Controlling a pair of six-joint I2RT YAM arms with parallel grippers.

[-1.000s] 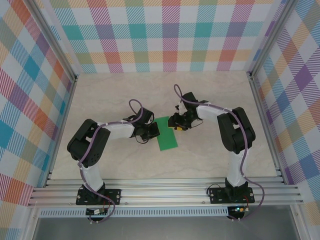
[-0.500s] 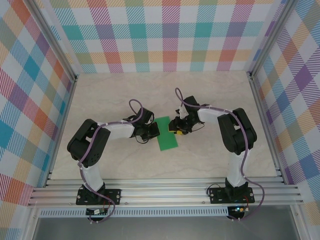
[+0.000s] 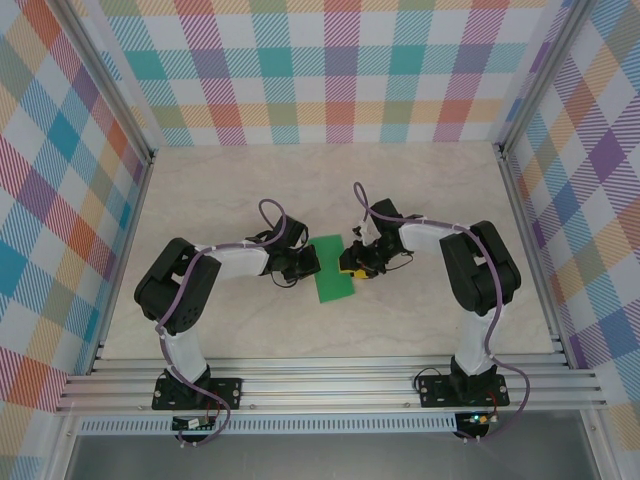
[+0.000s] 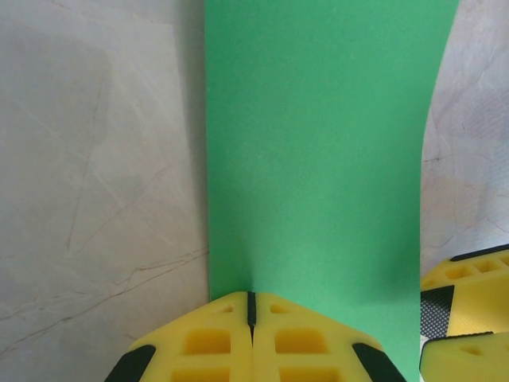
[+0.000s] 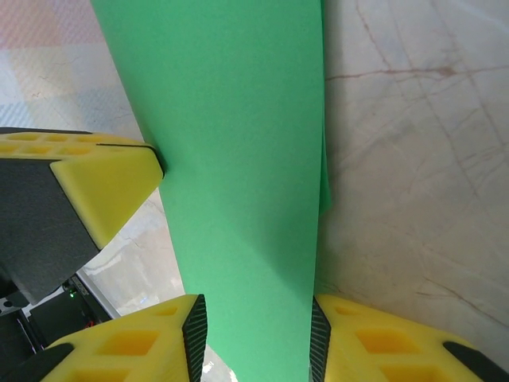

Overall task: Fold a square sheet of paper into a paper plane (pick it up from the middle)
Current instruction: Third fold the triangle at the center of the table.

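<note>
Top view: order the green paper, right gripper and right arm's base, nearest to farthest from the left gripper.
1. green paper, pinched by the left gripper, on its right.
2. right gripper, at the paper's right edge.
3. right arm's base, bottom right.

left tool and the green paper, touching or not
Touching. The left wrist view shows the shut left tool pressed onto the near edge of the green paper, with no gap.
</note>
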